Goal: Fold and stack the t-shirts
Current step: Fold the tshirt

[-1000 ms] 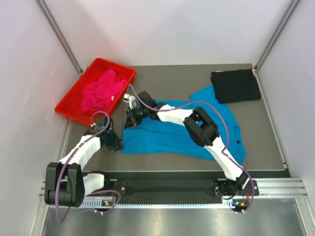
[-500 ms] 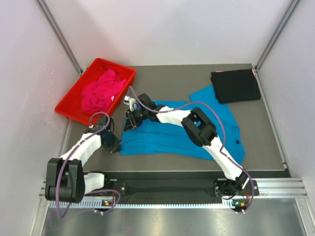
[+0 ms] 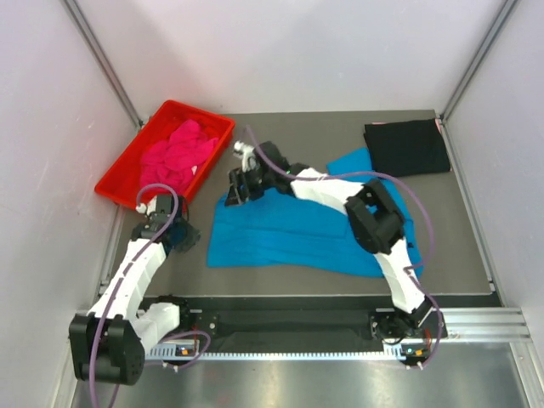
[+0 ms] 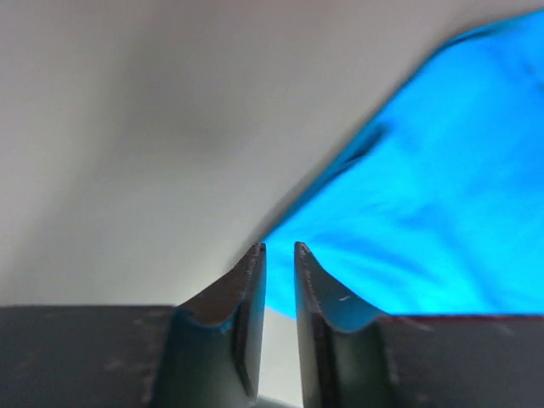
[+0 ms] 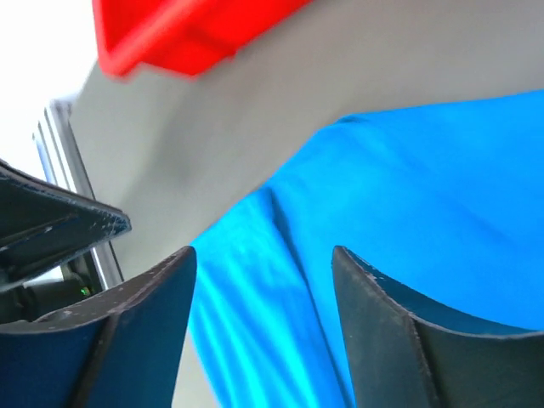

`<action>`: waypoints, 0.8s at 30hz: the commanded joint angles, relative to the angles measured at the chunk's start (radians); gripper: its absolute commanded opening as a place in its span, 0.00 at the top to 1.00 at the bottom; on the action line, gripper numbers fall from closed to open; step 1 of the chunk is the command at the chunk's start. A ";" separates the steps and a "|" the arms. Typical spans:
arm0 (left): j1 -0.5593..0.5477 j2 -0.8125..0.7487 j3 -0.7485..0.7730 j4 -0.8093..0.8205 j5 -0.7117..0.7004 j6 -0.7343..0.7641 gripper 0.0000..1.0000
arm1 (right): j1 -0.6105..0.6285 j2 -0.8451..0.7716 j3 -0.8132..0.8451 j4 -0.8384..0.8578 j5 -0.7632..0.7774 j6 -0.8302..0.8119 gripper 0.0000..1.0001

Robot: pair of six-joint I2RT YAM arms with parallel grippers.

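The turquoise-blue t-shirt (image 3: pixel 306 234) lies spread across the middle of the table, its left part lying flat. My left gripper (image 3: pixel 180 237) hovers just off the shirt's near-left corner, jaws a narrow gap apart (image 4: pixel 279 248) with nothing between them; the blue cloth (image 4: pixel 442 187) lies beyond. My right gripper (image 3: pixel 237 189) hangs over the shirt's far-left corner, wide open (image 5: pixel 263 251) above the cloth (image 5: pixel 408 187), holding nothing. The black t-shirt (image 3: pixel 406 147) lies folded at the back right. The magenta-pink t-shirt (image 3: pixel 174 157) sits crumpled in the tray.
The red plastic tray (image 3: pixel 115 194) stands at the back left, close behind the left arm; its corner (image 5: pixel 170 34) shows in the right wrist view. Grey walls close in both sides. A metal rail runs along the near edge (image 3: pixel 297 327).
Both grippers opened and let go of the turquoise shirt's left edge. The left arm drew back to the left; the right gripper rose and shifted toward the back.
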 commanded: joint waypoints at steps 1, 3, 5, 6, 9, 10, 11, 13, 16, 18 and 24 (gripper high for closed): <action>0.000 -0.040 0.048 0.098 0.012 -0.050 0.74 | -0.080 -0.225 -0.041 -0.080 0.120 -0.011 0.34; 0.000 -0.016 0.040 0.241 0.098 -0.031 0.73 | -0.129 -0.307 -0.087 -0.209 0.219 0.018 0.33; 0.000 0.032 0.035 0.316 0.248 -0.023 0.73 | -0.172 -0.394 -0.142 -0.302 0.304 0.085 0.35; -0.002 0.096 0.039 0.348 0.292 -0.032 0.73 | -0.219 -0.428 -0.223 -0.334 0.322 0.110 0.39; -0.009 0.228 0.052 0.396 0.403 -0.030 0.74 | -0.311 -0.571 -0.416 -0.463 0.411 0.210 0.51; -0.014 0.251 0.049 0.402 0.411 -0.027 0.74 | -0.330 -0.608 -0.470 -0.497 0.440 0.230 0.52; -0.019 0.279 0.033 0.406 0.410 -0.020 0.74 | -0.362 -0.683 -0.524 -0.506 0.494 0.262 0.54; -0.023 0.288 0.010 0.419 0.400 -0.014 0.74 | -0.394 -0.751 -0.668 -0.517 0.529 0.288 0.58; -0.025 0.279 -0.024 0.400 0.339 0.006 0.74 | -0.471 -0.835 -0.807 -0.540 0.615 0.311 0.61; -0.026 0.279 -0.032 0.371 0.257 0.028 0.74 | -0.538 -0.857 -0.863 -0.537 0.655 0.298 0.64; -0.025 0.328 -0.087 0.350 0.160 0.017 0.75 | -0.601 -0.826 -0.936 -0.469 0.744 0.282 0.66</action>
